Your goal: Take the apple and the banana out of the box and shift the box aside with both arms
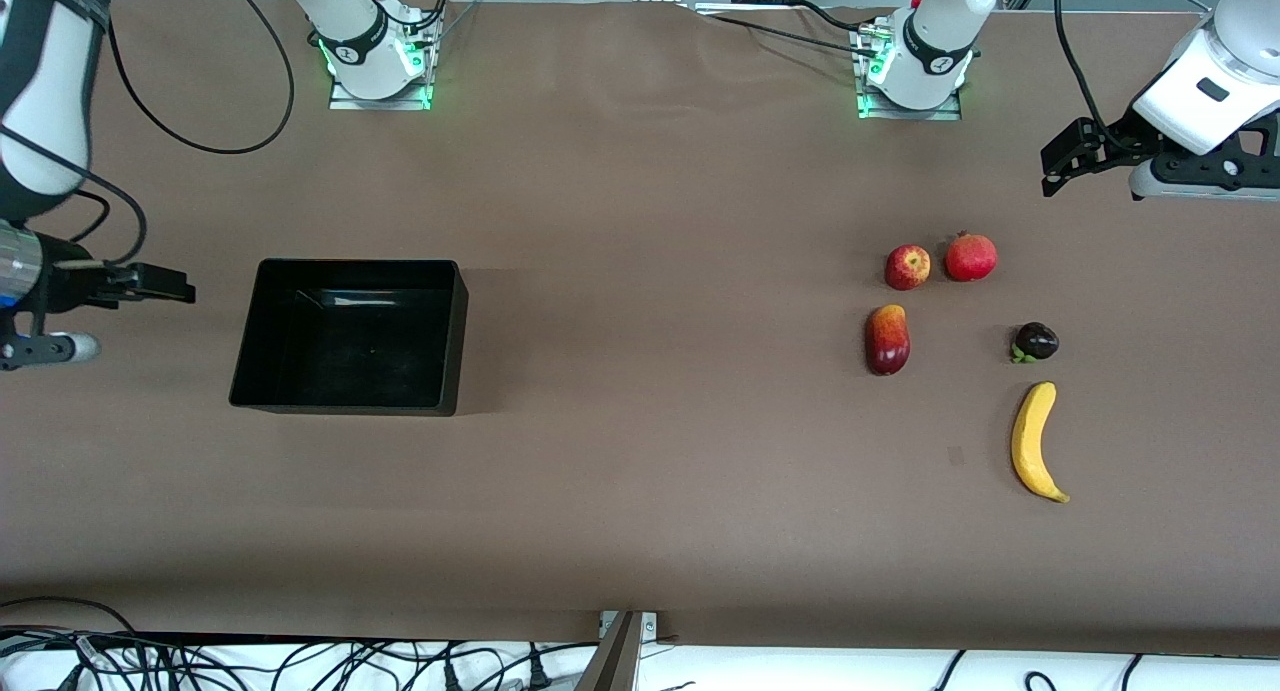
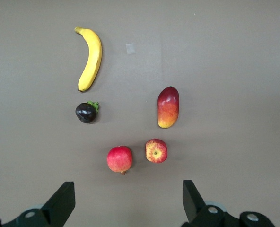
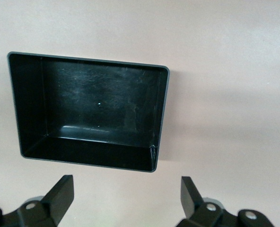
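The black box (image 1: pixel 455 341) stands empty toward the right arm's end of the table and takes up part of the right wrist view (image 3: pixel 97 99). The fruits lie toward the left arm's end: a yellow banana (image 1: pixel 1035 441) nearest the front camera, a red-and-yellow apple (image 1: pixel 907 267), a red pomegranate (image 1: pixel 971 257), a red mango (image 1: pixel 887 339) and a dark mangosteen (image 1: pixel 1035 342). The left wrist view shows the banana (image 2: pixel 90 59) and the apple (image 2: pixel 156 151). My left gripper (image 1: pixel 1060 166) (image 2: pixel 129 208) is open and empty, up over the table beside the fruits. My right gripper (image 1: pixel 170 283) (image 3: pixel 128 203) is open and empty, up beside the box.
The brown table (image 1: pixel 660 371) has a wide bare stretch between the box and the fruits. The two arm bases (image 1: pixel 380 61) (image 1: pixel 910 71) stand along the edge farthest from the front camera. Cables hang along the nearest edge (image 1: pixel 300 661).
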Controlling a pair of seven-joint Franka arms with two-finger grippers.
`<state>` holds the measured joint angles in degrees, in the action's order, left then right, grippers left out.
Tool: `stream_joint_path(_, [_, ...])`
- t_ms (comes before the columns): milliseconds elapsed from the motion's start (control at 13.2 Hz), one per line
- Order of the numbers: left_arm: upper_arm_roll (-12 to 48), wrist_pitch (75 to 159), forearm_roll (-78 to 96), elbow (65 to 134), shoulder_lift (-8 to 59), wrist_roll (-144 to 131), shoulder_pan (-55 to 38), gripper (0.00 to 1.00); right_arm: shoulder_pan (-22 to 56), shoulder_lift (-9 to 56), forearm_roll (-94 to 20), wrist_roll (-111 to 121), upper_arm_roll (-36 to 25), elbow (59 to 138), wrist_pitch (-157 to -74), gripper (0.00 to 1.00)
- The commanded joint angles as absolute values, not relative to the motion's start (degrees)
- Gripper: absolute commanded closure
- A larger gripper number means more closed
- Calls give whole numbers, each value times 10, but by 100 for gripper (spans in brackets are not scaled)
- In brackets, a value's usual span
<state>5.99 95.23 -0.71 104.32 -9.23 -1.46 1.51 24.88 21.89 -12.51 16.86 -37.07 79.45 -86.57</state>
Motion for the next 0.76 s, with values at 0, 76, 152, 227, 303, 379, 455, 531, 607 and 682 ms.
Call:
stream_joint_path(0, [64,937,-1,1022,-83,-10,14,0,99,158,-44,130,-178,821,-864,0])
stream_joint_path(76, [66,937,-1,1022,-83,-10,13,0,52,129,-15,104,-112,856,-891,0])
stream_joint_path(152, [67,937,-1,1022,-83,-9,13,0,19,94,-5,85,-69,913,-934,0])
stream_joint_path(227, [67,938,-1,1022,-83,-10,13,0,-18,55,-1,80,-29,982,-993,0])
stream_joint_path(303, [67,939,-1,1022,-83,-9,13,0,-45,25,1,86,-3,1032,-1040,0])
stream_joint_path(379, [67,939,-1,1021,-83,-8,12,0,-54,9,9,84,5,1054,-1048,0])
stream_joint_path(455, [69,938,-1,1020,-83,-9,11,0,-56,4,30,85,5,1058,-1035,0])
stream_joint_path(531, [70,937,0,1016,-83,-9,11,0,-59,4,33,83,5,1059,-1030,0])
stream_joint_path(607, [70,937,-1,1015,-83,-10,11,0,-60,3,33,83,4,1056,-1027,0])
stream_joint_path(682, [71,937,-1,1014,-83,-10,11,0,-58,-3,36,83,4,1056,-1020,0])
